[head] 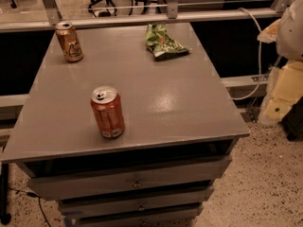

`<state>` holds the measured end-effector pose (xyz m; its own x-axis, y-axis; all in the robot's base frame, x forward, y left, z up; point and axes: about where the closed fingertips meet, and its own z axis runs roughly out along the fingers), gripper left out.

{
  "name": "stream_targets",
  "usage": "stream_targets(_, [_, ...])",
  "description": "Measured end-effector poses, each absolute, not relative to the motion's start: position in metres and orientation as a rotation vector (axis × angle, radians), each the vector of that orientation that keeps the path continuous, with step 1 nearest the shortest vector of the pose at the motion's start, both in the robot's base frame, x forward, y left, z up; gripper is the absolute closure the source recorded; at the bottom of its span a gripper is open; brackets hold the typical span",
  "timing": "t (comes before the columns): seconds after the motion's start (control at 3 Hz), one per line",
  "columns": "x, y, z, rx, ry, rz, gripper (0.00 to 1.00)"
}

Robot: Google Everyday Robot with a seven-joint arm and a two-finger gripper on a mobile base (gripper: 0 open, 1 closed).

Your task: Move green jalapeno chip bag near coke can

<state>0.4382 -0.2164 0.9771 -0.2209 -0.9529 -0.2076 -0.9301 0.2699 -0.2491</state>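
Note:
The green jalapeno chip bag (pixel 163 41) lies crumpled on the far right part of the grey cabinet top (pixel 156 103). The coke can (pixel 108 112), reddish-orange with a silver top and a small white label patch low down, stands upright near the front left. The bag and the can are well apart, the bag far behind and to the right of the can. My gripper is partly in view. It and a white rounded part of my arm (pixel 291 25) show at the upper right edge, off the side of the cabinet.
A gold-brown can (pixel 69 42) stands upright at the far left corner. The cabinet has drawers (pixel 135 183) below its front edge. A metal rail (pixel 142 18) runs behind it. The beige fingers of my gripper (pixel 284 93) and a white cable (pixel 258 56) are at the right.

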Motion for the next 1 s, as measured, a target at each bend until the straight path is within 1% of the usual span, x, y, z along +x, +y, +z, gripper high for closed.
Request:
stream_targets(0.33, [0.438,-0.216,0.977,-1.723,2.229,-0.102,0.0])
stream_targets(0.67, [0.443,-0.211,0.98,-1.704,2.189,-0.054,0.0])
stream_targets(1.0, [0.478,-0.185,0.967,-1.655,2.069,0.098,0.0])
